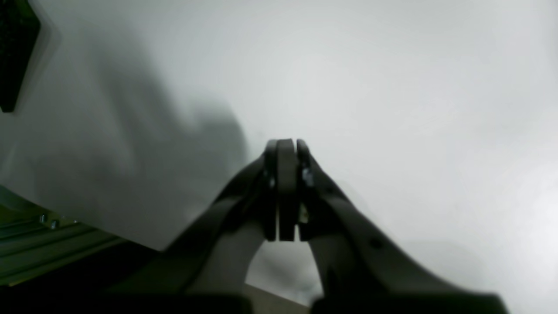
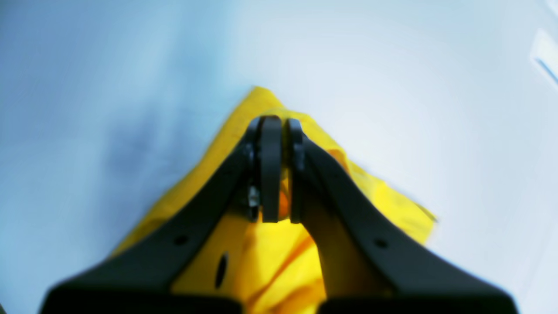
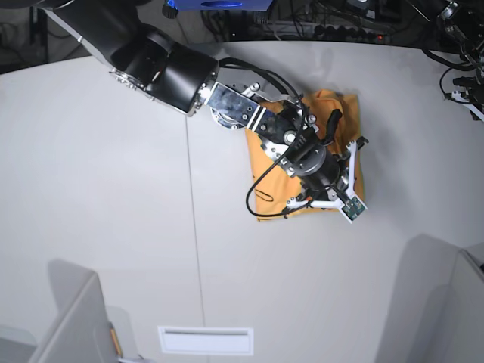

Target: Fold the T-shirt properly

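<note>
Right hand [image 2: 279, 170] closed above the T-shirt [image 2: 266, 257]
Shirt lies bunched at the surface's [image 3: 113, 189] two o'clock; left hand [image 1: 287, 189] closed, empty.

No readable text, labels, brands or numbers in any view. The right wrist view is blurred. In the base view the T-shirt [image 3: 266, 168] shows no legible print, and the white rectangular plate [image 3: 205, 340] set in the table [image 3: 98, 189] near its front edge is too small to read, if it carries any marking.
</note>
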### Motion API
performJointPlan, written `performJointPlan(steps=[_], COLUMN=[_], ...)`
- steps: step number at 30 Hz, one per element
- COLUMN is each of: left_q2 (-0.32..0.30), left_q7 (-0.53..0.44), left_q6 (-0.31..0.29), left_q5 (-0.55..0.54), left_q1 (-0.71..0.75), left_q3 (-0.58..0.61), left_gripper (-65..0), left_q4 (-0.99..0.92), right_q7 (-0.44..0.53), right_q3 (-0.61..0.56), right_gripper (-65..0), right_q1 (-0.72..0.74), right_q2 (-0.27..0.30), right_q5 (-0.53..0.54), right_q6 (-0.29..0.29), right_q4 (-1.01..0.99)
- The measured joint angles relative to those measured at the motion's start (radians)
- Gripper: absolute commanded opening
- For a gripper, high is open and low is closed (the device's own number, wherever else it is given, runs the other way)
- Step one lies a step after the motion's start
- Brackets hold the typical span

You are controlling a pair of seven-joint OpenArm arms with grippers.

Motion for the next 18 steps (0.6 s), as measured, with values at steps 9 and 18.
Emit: performJointPlan(steps=[9, 18], left_q2=[0.015, 0.056], left_q7=[-0.001, 0.000], left_q6=[0.000, 0.003], left_q5=[0.004, 0.005], left_q1=[0.000, 0.000], left_q3=[-0.005, -0.005], left_gripper=[-65.0, -65.0], left_q4=[0.001, 0.002], right_q7=[0.199, 0.292], right_q3=[-0.152, -0.150], right_gripper=[-65.0, -36.2], right_q1=[0.053, 0.073], right_q2=[-0.003, 0.000], right_q5=[0.088, 0.087], right_q6=[0.001, -0.002], right_q4=[-0.102, -0.161])
